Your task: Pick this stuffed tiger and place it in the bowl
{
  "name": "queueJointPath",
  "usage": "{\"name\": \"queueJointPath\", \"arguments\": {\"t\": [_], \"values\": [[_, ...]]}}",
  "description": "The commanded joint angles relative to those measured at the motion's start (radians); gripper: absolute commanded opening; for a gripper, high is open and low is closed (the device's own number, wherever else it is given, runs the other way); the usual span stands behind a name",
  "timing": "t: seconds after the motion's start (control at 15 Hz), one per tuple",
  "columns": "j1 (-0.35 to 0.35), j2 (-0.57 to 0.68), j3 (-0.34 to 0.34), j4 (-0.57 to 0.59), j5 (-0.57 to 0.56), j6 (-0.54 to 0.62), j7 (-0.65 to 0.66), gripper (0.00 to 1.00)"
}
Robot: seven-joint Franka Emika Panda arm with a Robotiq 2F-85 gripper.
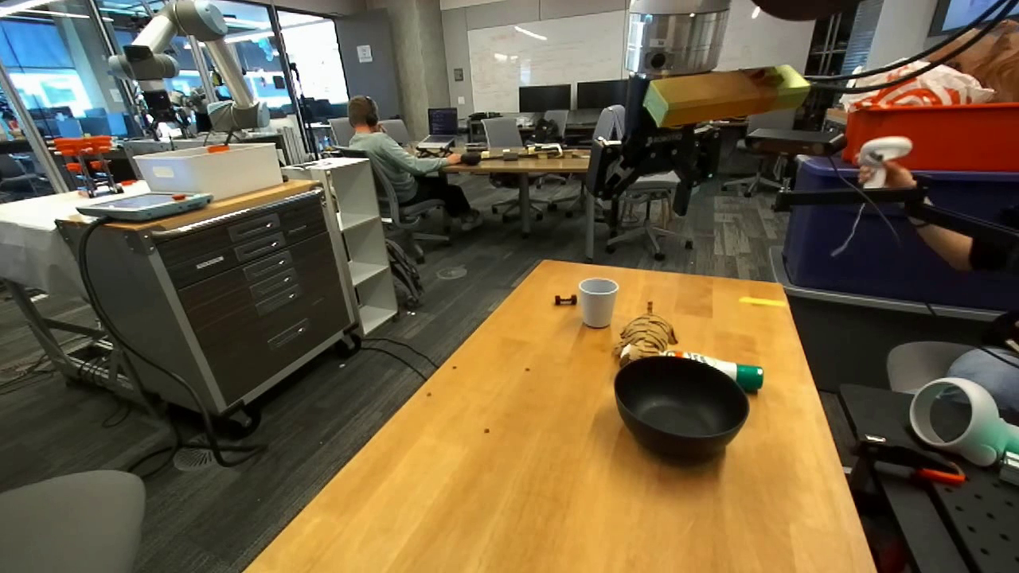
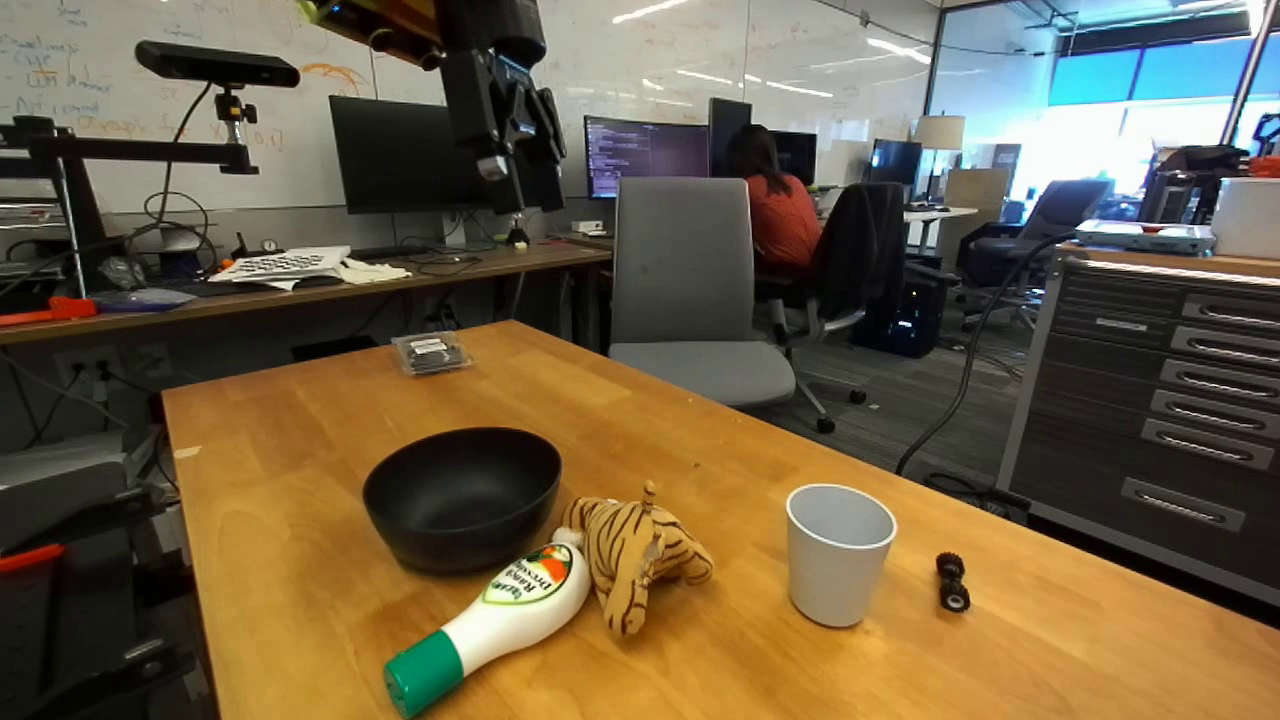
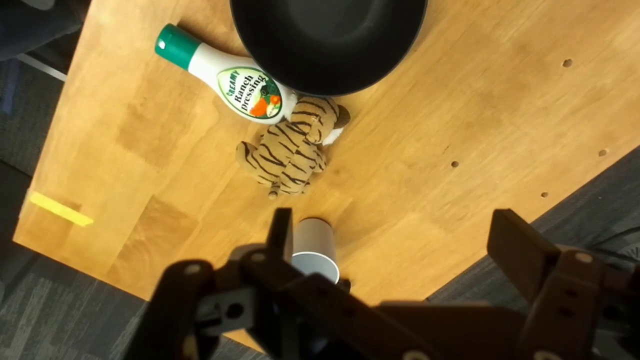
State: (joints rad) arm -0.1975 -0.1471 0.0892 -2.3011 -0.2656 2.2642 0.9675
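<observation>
The stuffed tiger [image 1: 646, 334] stands on the wooden table; it also shows in an exterior view [image 2: 640, 555] and in the wrist view [image 3: 282, 155]. Its tan body has dark stripes, and its head is close to the bowl and the bottle. The black bowl [image 1: 677, 442] is empty and upright; it also shows in an exterior view [image 2: 455, 505] and in the wrist view [image 3: 327, 50]. My gripper [image 3: 392, 212] is open with nothing between its fingers. It hangs well above the table in both exterior views [image 1: 649, 203] [image 2: 520, 195], away from tiger and bowl.
A ranch dressing bottle [image 2: 520, 615] with a green cap lies against the tiger, beside the bowl. A white mug [image 2: 840, 555] stands on the tiger's other side, with a small black dumbbell-shaped piece [image 2: 952, 582] near it. A clear package [image 2: 430, 353] lies near a table edge.
</observation>
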Motion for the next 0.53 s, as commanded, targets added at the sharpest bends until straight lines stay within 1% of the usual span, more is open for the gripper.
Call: {"name": "queueJointPath", "arguments": {"t": [0.0,0.47], "values": [[0.037,0.009,-0.038,0.010,-0.006,-0.004,0.003,1.00],[0.041,0.025,-0.041,0.027,0.001,-0.016,0.010,1.00]]}}
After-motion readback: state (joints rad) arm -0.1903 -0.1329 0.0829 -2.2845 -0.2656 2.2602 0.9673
